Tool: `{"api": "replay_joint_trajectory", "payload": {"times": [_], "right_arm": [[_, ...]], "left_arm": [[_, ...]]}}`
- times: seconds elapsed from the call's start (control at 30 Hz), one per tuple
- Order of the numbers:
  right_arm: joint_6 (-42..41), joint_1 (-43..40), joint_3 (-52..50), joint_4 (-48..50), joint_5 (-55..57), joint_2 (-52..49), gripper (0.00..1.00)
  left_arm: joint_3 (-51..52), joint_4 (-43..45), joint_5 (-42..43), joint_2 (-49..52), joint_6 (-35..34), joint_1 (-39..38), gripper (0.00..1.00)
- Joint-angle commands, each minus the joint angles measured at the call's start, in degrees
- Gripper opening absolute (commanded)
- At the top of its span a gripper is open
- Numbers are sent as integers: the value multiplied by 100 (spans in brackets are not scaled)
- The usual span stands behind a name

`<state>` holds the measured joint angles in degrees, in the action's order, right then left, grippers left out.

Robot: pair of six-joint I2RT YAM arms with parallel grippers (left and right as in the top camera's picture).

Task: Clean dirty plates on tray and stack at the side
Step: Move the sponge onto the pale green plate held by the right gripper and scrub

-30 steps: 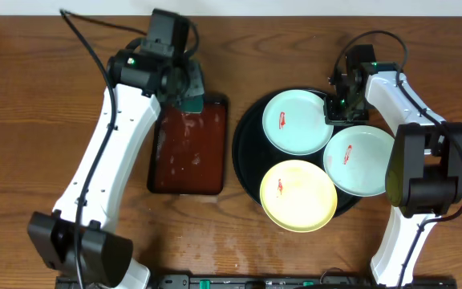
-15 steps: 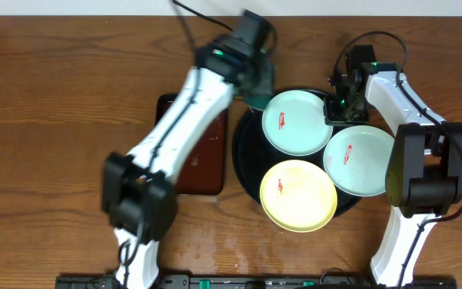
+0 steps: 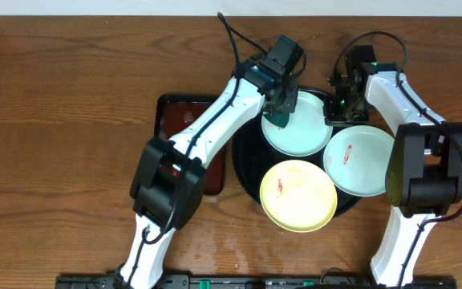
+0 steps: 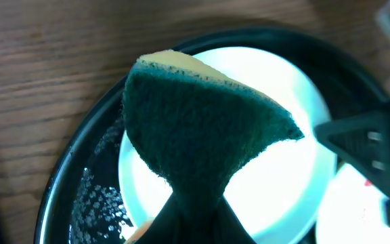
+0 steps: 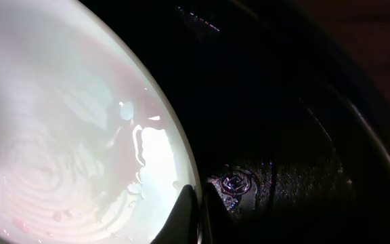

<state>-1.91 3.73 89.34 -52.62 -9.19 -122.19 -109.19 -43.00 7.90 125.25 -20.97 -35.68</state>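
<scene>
Over the past second the left arm swings from the brown tray [image 3: 173, 120] on its side of the table [image 3: 54, 120] across to the black tray [image 3: 243, 160], and the left gripper [image 3: 280, 111] now hangs over the left edge of the upper mint plate [image 3: 305, 132]. Its fingers are clamped on a sponge [image 4: 202, 129], which the wrist view shows with its dark green scouring face spread out above the plate's pale centre. From that view it is hard to say whether the sponge is already touching the plate. The right gripper [image 3: 339, 108] has not shifted in that time. Its tips are pressed together at the far rim of the same plate, apparently steadying it, though the right wrist view cannot confirm whether the rim is pinched or only pressed. All three plates remain on the black tray: the upper mint plate at the back, the second mint plate [image 3: 359, 160] on the right and the yellow plate [image 3: 299, 195] in front, its red smear [image 3: 280, 188] untouched. With the sponge now over the first plate, scrubbing looks about to begin, and no plate has yet been stacked at the side.
</scene>
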Motion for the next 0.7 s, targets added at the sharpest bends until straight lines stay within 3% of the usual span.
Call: {"api": "replay_joint_trajectory", "payload": {"times": [0.0,0.67], "right_arm": [[24,35,15,-22,-50,-31,1],[24,42,11,-9,-52,-31,1]], "left_arm": [[22,76,-396,168,-11,13,7],[22,343,-450,1156,-227,-20,7]]}}
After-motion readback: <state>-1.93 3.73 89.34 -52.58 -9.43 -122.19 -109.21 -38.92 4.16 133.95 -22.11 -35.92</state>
